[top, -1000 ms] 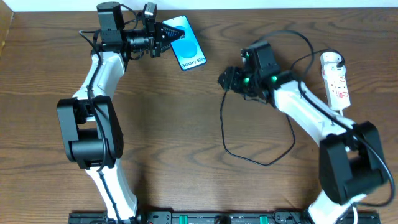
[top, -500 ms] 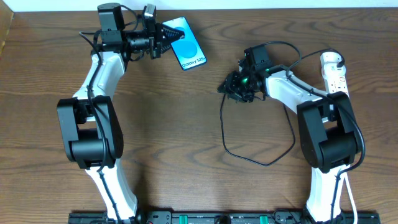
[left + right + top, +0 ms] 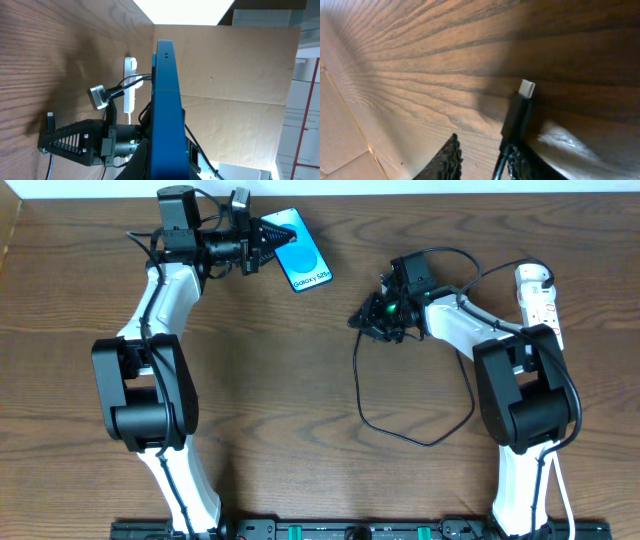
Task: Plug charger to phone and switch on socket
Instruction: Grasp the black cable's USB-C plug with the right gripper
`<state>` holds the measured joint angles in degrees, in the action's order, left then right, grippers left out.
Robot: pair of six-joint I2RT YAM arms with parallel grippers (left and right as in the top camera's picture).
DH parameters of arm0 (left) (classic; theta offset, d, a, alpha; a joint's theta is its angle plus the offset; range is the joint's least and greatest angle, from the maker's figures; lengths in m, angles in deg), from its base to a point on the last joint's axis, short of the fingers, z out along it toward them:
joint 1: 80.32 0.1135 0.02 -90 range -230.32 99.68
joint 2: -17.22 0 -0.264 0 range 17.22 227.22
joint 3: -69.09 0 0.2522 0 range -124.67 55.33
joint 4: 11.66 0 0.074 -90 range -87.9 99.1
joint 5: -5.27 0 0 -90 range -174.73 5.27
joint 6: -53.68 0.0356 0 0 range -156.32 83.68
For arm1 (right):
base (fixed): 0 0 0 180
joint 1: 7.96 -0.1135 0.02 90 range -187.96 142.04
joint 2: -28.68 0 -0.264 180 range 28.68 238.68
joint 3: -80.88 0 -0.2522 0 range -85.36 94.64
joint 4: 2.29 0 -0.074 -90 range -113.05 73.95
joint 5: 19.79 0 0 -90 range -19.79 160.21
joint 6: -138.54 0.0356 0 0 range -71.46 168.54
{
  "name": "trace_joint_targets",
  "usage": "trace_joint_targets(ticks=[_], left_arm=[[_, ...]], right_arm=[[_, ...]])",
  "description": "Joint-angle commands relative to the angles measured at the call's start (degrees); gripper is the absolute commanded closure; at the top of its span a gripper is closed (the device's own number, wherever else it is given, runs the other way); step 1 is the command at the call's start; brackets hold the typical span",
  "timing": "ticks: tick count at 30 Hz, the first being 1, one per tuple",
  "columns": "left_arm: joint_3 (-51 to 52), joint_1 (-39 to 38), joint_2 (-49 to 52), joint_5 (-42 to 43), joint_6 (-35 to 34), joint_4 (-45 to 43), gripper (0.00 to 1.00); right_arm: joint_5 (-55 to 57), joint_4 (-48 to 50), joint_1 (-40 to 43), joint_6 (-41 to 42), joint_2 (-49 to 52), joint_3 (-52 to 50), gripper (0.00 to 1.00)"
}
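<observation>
- Overhead view: we see a brown wood-grain table with two white-and-black arms reaching over it. At the far edge the left gripper is clamped on the left edge of a small rectangular black-edged phone. Its bright blue screen faces up and reads "Galaxy S25". The phone is held up above the table.
- Right of centre, the right gripper is closing on a long thin black charger cable near its end. The cable runs from the claw, loops across the wood toward us and climbs back to the right. This claw and the phone are well apart.
- At the right edge lies a white elongated power strip with small red switch marks. A white adapter sits at its far end.
- Left wrist view: the phone shows edge-on as a blue upright slab, squeezed in the left gripper at the bottom. Beyond it we see the right gripper with the small black plug poking out of its tip. The power strip lies farther back, before a brown cardboard wall.
- Right wrist view: the plug, black with a silver tip, sticks out of the right gripper between dark ridged fingers, just above the wood.
</observation>
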<state>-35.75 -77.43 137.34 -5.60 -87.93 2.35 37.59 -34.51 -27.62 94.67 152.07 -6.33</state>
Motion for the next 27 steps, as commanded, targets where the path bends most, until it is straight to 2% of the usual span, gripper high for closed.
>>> trace_joint_targets(ticks=[1, 3, 4, 12, 16, 23, 27], left_arm=[[0.11, 0.04, -1.38, 1.2, -0.07, 0.02, 0.93], [0.11, 0.04, -1.38, 1.18, -0.07, 0.02, 0.93], [0.11, 0.04, -1.38, 1.16, -0.07, 0.0, 0.93], [0.11, 0.04, -1.38, 1.25, -0.07, -0.02, 0.93], [0.11, 0.04, -1.38, 3.39, -0.07, -0.09, 0.93], [0.11, 0.04, -1.4, 7.06, -0.39, -2.1, 0.93], [0.11, 0.02, -1.4, 8.17, -4.61, -6.47, 0.92]], right_arm=[[0.96, -0.15, -0.26, -0.68, 2.84, 0.39, 0.8], [0.98, -0.11, -0.24, -3.89, 2.86, 0.42, 0.96], [0.94, -0.11, -0.2, -6.95, 2.82, 0.42, 0.99], [-5.4, 0.39, 0.52, -17.62, -2.16, 0.44, 0.99], [-14.75, -0.13, 1.7, -26.99, -8.76, 0.44, 0.99], [-25.51, -5.84, 3.87, -32.04, -13.22, 0.42, 0.99], [-32.44, -7.37, 3.74, -34.23, -13.22, 0.42, 0.99]])
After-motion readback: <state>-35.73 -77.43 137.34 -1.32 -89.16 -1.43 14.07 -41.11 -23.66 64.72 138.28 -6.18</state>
